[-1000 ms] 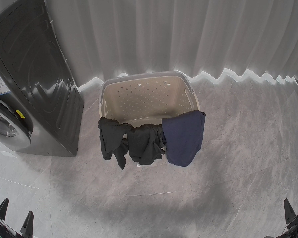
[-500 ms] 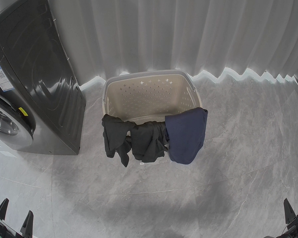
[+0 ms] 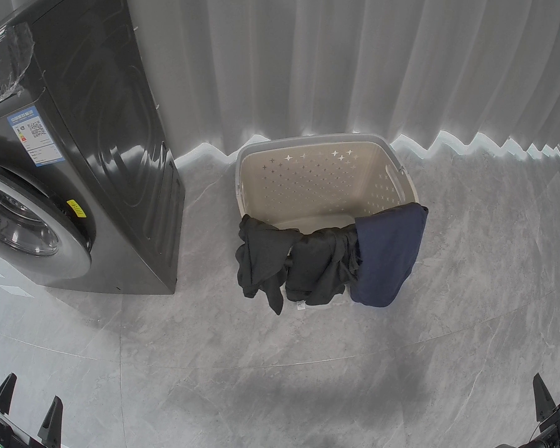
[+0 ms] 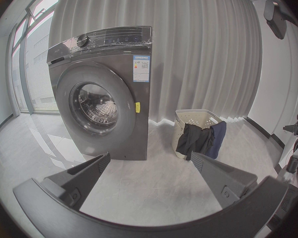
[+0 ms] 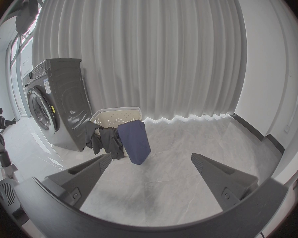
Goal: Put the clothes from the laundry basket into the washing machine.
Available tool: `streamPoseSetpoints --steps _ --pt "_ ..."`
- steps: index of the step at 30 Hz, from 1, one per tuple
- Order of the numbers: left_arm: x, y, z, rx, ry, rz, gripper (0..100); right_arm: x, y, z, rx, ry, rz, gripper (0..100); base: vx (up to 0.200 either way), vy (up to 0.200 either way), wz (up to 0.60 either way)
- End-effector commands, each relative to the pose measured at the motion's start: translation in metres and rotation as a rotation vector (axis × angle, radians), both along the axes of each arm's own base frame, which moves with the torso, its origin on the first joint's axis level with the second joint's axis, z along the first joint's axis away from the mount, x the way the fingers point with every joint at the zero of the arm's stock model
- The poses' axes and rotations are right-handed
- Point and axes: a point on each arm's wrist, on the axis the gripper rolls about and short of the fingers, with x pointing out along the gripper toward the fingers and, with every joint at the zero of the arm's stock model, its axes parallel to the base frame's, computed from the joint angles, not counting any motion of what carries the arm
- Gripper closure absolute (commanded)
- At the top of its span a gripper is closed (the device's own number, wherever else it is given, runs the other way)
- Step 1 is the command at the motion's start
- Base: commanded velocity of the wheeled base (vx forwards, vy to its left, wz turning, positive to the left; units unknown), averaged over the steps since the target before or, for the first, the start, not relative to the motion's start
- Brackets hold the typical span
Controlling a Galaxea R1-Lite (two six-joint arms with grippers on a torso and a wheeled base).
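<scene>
Whole head view has slid: washing machine [image 3: 106, 157] and laundry basket [image 3: 320, 139] both sit further right in frame than a second ago, with more of the machine front showing. The gap between them looks wider, but that's the camera moving, not the things. Clothes hang on the rim exactly as before, and both arms stay low at the near edge of the view.

My read: the robot is only repositioning. No grasp has begun and the task is at its very start.

The left gripper [image 4: 149, 156] has its jaws wide and empty. The right gripper [image 5: 150, 156] is the same, wide and holding nothing. Both are well apart from the basket.

The basket stands upright on the floor [image 3: 292, 368], mouth up, long axis left-right, far side near the curtain [image 3: 354, 51]. It is just right of the machine, not touching.

Clothes are draped over the near rim and hang down the near wall:
- The black garment [image 3: 292, 262] is bunched left and centre.
- The navy garment [image 3: 389, 253] is at the right near corner, long axis running down from rim to floor, touching the black one.

Basket interior looks otherwise bare.

The machine's round door [image 4: 96, 104] faces near-left and looks closed, so it likely needs opening before loading.
</scene>
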Motion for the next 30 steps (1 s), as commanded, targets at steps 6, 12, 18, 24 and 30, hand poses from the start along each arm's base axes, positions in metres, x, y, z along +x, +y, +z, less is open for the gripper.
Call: streamPoseSetpoints --steps 6,12,18,24,30 --pt "-0.0002 0.0 -0.0049 0.0 -0.002 0.0 0 0.0001 0.0 -0.0052 -0.002 0.001 0.0 0 0.0 0.2 0.0" --pt "-0.0003 0.0 -0.0044 0.0 -0.003 0.002 0 0.0001 0.0 -0.0052 0.0 0.001 0.0 0 0.0 0.2 0.0" --pt "-0.0002 0.0 -0.0049 0.0 -0.002 0.003 0 0.0001 0.0 -0.0052 -0.002 0.001 0.0 0 0.0 0.2 0.0" --pt "-0.0003 0.0001 -0.0044 0.0 -0.003 0.003 0 0.0001 0.0 -0.0054 -0.002 0.003 0.0 0 0.0 0.2 0.0" --pt "-0.0002 0.0 -0.0049 0.0 -0.002 0.003 0 0.0001 0.0 -0.0052 -0.002 0.001 0.0 0 0.0 0.2 0.0"
